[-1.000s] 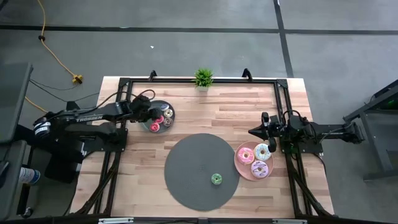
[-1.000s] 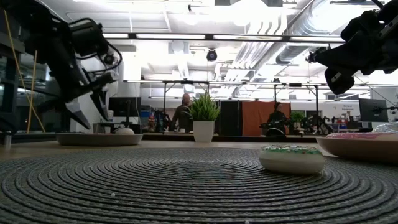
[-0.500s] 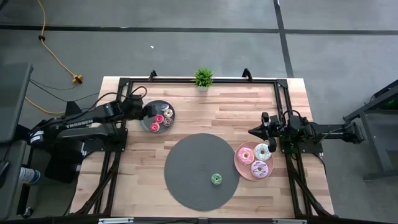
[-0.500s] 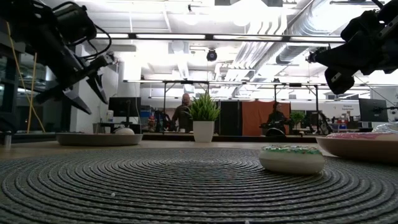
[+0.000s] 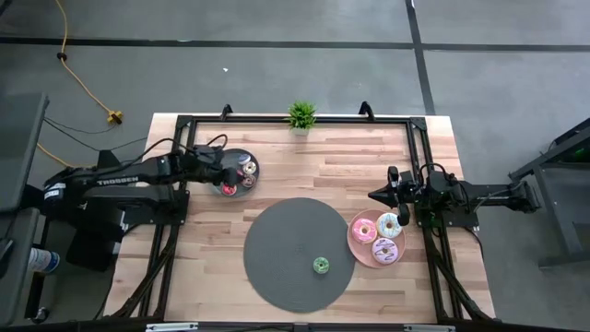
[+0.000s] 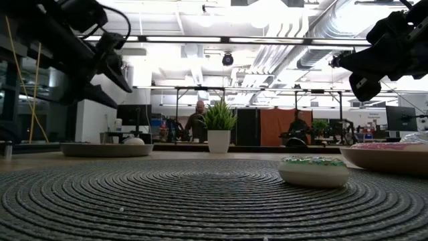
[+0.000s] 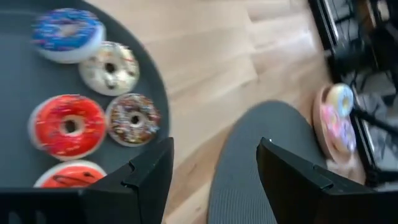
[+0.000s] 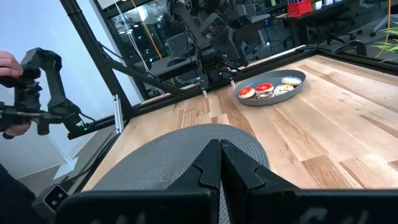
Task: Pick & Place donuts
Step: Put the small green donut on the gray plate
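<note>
Several tiny donuts lie on the dark grey plate point(image 5: 238, 175) at the far left: a blue point(image 7: 65, 34), a cream point(image 7: 111, 68), a brown point(image 7: 132, 118) and two red ones point(image 7: 67, 124). My left gripper point(image 7: 214, 168) hangs open above that plate's left side point(image 5: 224, 171), with nothing between its fingers. A green-frosted donut point(image 5: 321, 266) rests flat on the round grey mat point(image 5: 286, 240). Three larger donuts point(image 5: 378, 238) lie on the pink plate point(image 5: 355, 242). My right gripper point(image 5: 376, 195) waits shut above the table beside the pink plate.
A small potted plant point(image 5: 300, 115) stands at the far edge. A black frame point(image 5: 295, 120) runs around the tabletop. Bare wood lies between the dark plate and the mat. A person's hand point(image 8: 9, 62) holds a control handle beyond the table.
My left gripper has risen from just over the dark grey plate and tipped from pointing steeply down to a flatter slant, rolling a little. It has stayed open and empty. The donuts lie as before.
</note>
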Controlling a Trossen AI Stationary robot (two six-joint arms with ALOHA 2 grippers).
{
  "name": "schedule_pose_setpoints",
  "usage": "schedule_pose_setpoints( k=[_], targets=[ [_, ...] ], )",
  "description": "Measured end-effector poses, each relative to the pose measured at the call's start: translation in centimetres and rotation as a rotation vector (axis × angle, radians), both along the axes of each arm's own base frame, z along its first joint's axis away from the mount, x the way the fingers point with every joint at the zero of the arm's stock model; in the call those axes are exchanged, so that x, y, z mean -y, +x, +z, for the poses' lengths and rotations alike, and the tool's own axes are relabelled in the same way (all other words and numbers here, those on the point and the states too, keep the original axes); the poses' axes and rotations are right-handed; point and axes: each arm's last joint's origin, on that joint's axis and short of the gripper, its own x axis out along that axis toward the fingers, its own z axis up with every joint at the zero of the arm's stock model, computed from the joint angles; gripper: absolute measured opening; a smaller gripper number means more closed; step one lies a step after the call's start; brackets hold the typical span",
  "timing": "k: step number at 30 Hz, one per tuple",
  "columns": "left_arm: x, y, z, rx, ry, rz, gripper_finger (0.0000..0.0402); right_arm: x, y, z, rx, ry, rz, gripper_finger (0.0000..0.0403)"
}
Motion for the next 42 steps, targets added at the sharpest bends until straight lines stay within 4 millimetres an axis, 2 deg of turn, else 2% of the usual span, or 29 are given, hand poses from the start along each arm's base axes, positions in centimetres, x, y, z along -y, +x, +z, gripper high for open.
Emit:
schedule_pose_setpoints(
  k=[6,13,18,24,30,42],
  targets=[
    [0.6,2.1,1.3,-0.019,0.007,-0.171,0.0221,0.0,0.0,0.0,0.0,0.0,0.0,0.0],
    [1.7,6.1,2.1,-0.068,0.014,-0.409,0.022,0.0,0.0,0.0,0.0,0.0,0.0,0.0],
    [2.9,9.5,1.9,-0.117,0.022,-0.568,0.022,0.0,0.0,0.0,0.0,0.0,0.0,0.0],
    [5.0,13.2,1.2,-0.074,0.012,-0.723,0.022,0.0,0.0,0.0,0.0,0.0,-0.001,0.0],
    [7.0,16.4,0.1,-0.032,-0.048,-0.776,0.022,0.0,0.0,0.0,0.0,0.0,-0.001,0.0],
    [10.4,22.6,-1.4,-0.08,-0.166,-0.762,0.022,0.0,0.0,0.0,0.0,0.0,0.0,0.0]
  ],
)
